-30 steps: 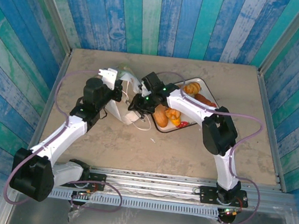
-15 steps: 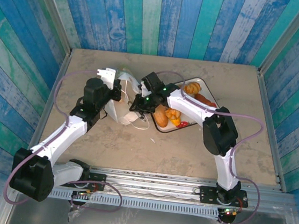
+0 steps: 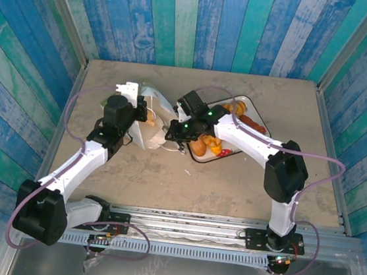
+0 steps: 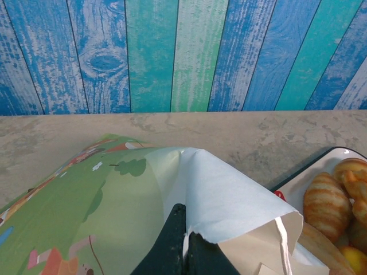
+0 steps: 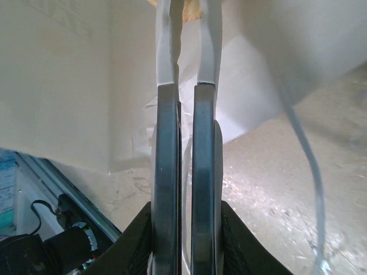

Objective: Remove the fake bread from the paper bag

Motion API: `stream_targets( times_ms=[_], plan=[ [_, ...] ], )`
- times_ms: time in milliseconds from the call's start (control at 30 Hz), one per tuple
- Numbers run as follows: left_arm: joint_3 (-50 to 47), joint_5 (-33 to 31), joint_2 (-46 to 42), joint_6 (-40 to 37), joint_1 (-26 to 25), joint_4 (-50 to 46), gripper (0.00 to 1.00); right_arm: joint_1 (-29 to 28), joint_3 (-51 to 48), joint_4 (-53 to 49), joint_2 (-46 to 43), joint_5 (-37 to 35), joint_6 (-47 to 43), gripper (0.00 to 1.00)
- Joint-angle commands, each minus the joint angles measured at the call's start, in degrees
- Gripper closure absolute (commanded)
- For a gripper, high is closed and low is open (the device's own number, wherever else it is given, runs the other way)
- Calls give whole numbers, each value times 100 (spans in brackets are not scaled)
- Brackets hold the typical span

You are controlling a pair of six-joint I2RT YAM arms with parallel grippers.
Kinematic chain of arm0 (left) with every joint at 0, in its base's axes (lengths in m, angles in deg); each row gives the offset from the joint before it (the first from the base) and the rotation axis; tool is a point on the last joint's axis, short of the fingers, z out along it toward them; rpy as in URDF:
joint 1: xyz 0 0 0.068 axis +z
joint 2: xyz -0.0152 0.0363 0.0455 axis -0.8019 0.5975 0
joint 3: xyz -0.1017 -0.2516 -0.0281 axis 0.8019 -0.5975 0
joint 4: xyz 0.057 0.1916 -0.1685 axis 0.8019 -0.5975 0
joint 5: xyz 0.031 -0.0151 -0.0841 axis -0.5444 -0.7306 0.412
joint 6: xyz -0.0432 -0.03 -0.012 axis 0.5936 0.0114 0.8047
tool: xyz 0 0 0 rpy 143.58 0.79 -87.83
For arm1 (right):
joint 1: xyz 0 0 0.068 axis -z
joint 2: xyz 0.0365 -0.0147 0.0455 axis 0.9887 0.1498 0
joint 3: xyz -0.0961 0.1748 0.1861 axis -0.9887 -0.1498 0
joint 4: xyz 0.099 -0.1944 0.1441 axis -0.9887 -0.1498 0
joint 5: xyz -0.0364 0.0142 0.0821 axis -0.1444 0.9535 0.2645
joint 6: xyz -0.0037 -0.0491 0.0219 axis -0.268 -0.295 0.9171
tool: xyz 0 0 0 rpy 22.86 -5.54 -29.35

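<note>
Left end effector (image 4: 184,232) pinched shut on creased paper bag (image 4: 229,195) rim; right end effector (image 5: 188,17) shut at bag mouth, hold unclear. Ridged croissants (image 4: 327,197) in tray (image 4: 304,172) beside bag.

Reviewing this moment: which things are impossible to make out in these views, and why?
1. Inside of the paper bag: top view, its own walls and the right tool cover part of it, so its contents beyond a golden bread item cannot be told.
2. Right tool's grip: right wrist view, the fingertips run off the top edge; what they pinch is unclear.
3. Tray: left wrist view, cut by the right edge and the bag.
</note>
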Motion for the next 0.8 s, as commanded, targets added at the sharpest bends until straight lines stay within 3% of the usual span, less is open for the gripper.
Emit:
stream_targets(
  times_ms=[0, 133, 433, 767],
  plan=[
    [108, -194, 86, 84, -17, 77, 98, -111, 36, -426, -392, -544, -270, 91],
    [191, -319, 169, 83, -14, 3, 98, -263, 170, -749, -424, -905, -518, 92],
    [405, -398, 270, 214, -16, -287, 98, -756, 584, -1218, -375, -2653, -1346, 93],
    [724, -369, 512, 272, -8, -783, 99, -1661, 318, -457, -368, -5833, -3139, 94]
  ],
)
